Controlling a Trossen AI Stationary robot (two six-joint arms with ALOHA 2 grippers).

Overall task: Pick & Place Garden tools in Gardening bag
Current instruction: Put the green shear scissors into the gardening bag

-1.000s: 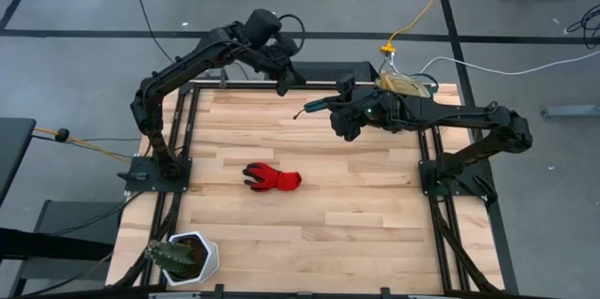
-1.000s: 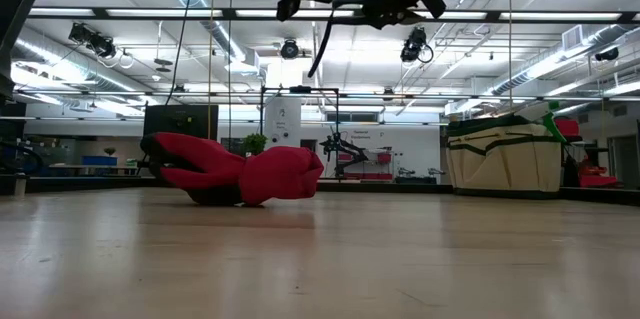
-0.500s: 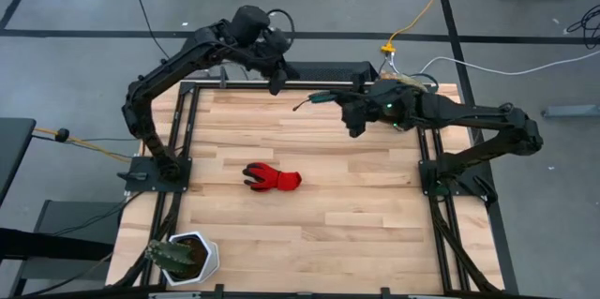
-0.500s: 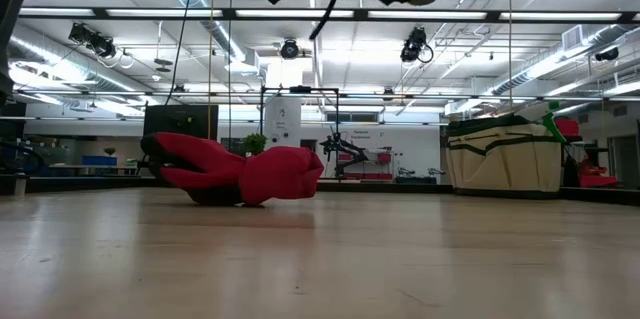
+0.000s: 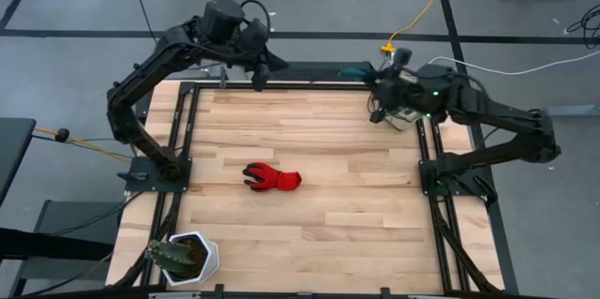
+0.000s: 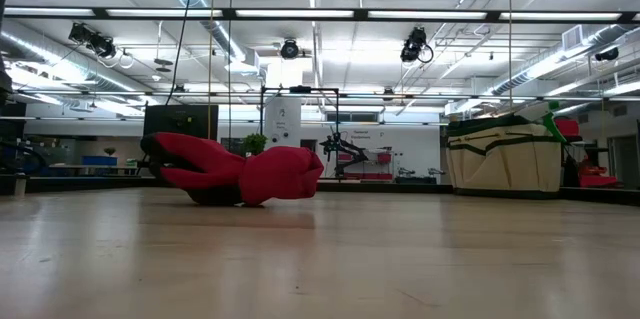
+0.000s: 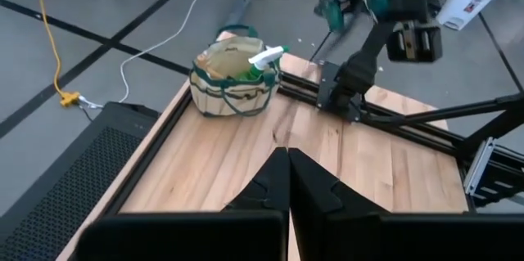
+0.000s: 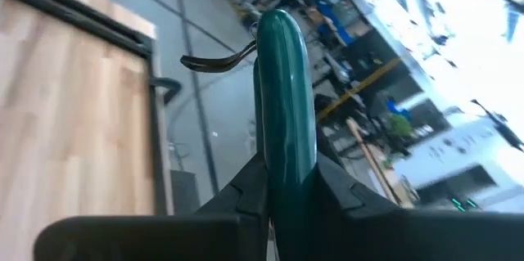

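Observation:
My right gripper [image 5: 371,77] is high over the table's far right corner, shut on a hand tool with a green handle [image 8: 282,89] and a dark curved metal end [image 8: 214,61]. Right by it stands the beige gardening bag [image 7: 233,77] with green trim, a white and green item sticking out of its top. In the high view the right arm hides most of the bag. The bag also shows in the low view [image 6: 505,154]. A red glove [image 5: 272,178] lies flat mid-table. My left gripper [image 5: 260,73] hangs shut and empty over the far edge. My right gripper pinches the tool's green handle [image 8: 282,167] between its two fingers. It comes in roughly level from the table's right, and the handle runs out forward along the fingers. The metal end [image 5: 345,72] points toward the table's left. The tool is lifted well clear of the table.
A white pot with a dark plant [image 5: 183,257] stands at the near left corner. Black frame rails [image 5: 431,163] run along the table's sides. Cables lie on the floor beyond the far edge.
Both arms have risen. My right gripper has carried the tool toward the far right corner, over the bag, and has rolled, so the tool has turned about its length. My left gripper has drawn back toward the far left, staying shut.

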